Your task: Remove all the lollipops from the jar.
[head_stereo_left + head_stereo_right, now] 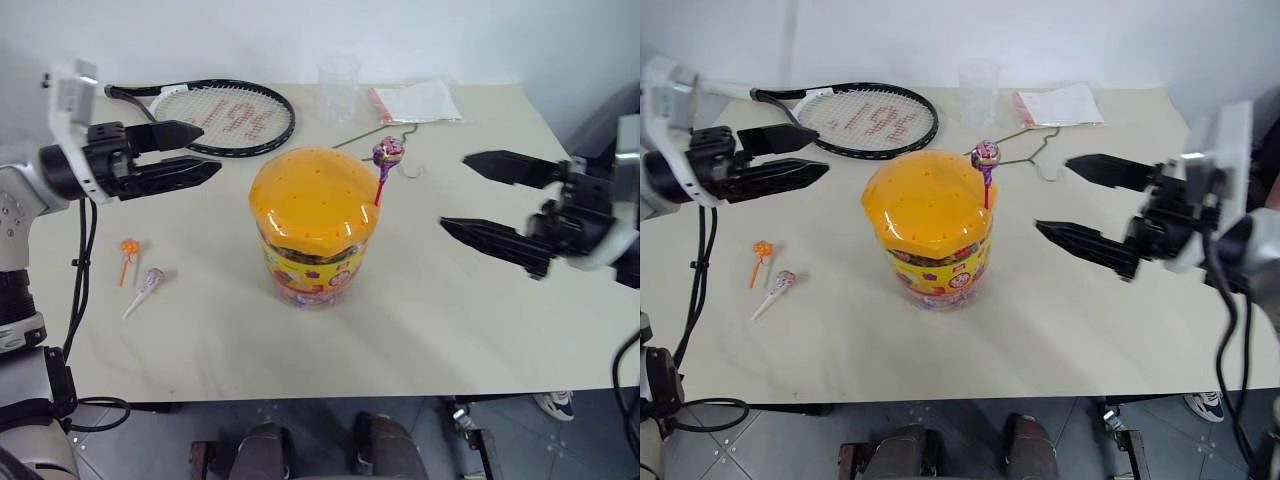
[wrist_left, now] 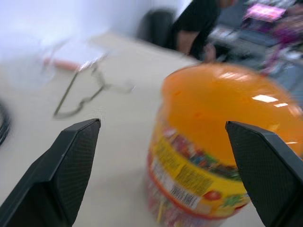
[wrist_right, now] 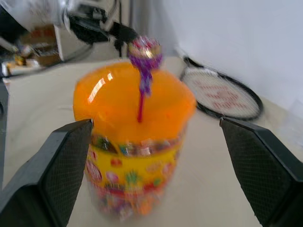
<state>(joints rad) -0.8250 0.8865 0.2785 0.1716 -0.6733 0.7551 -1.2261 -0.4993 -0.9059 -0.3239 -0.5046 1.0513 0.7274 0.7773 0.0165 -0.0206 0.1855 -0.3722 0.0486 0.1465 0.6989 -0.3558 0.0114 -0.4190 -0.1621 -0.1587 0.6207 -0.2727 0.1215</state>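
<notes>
From the head views, the jar [image 1: 314,228] stands mid-desk [image 1: 450,330], with one purple lollipop [image 1: 387,153] still stuck upright in its lid on the right end effector's side; the orange lollipop [image 1: 129,248] and the pink one [image 1: 152,279] lie on the desk to the jar's left, well apart from it. The left end effector [image 1: 195,152] hangs wide open and empty beside the jar's left; the right end effector [image 1: 478,196] likewise to its right. A clumsy pinch could bend the thin red stick or tip the jar. In the left wrist view the domed orange lid gleams above a yellow label. In the right wrist view the lollipop's stick rises from a lid hole between the empty fingers.
</notes>
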